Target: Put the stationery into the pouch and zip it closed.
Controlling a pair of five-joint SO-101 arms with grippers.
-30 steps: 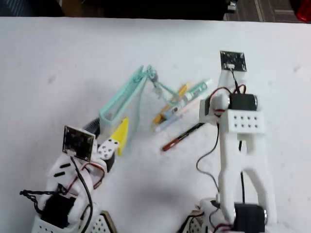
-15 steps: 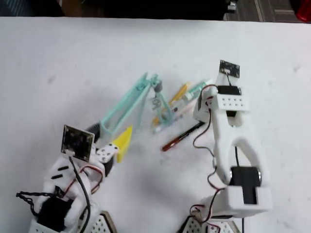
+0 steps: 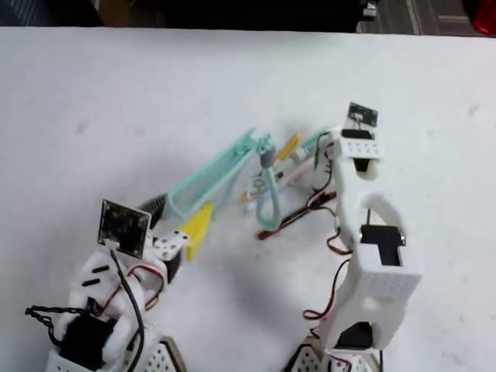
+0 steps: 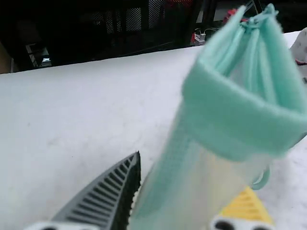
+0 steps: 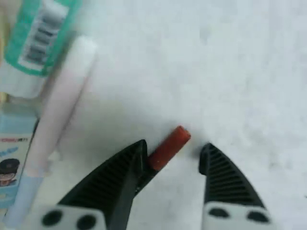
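**White table (image 3: 116, 93), plain matte top; loose stationery and a pouch lie about its middle.**

Items on the top:
- One red pen (image 3: 291, 221), lying slantwise. It is the piece of the cluster closest to the near edge.
- One yellow pen (image 3: 288, 146) and one green tube (image 3: 310, 143), side by side on the far-edge side of the cluster.
- One pale pink pen (image 5: 55, 120), just beside the green tube.
- One blue-labelled piece (image 5: 12, 163), alongside the pink pen.
- One pouch (image 3: 213, 174), mint with mesh sides, on the left-edge side of the cluster. It is raised at one end, and how much of it rests on the top cannot be told.
- The pouch's loop strap (image 3: 269, 205), lying on the top just beside the red pen.
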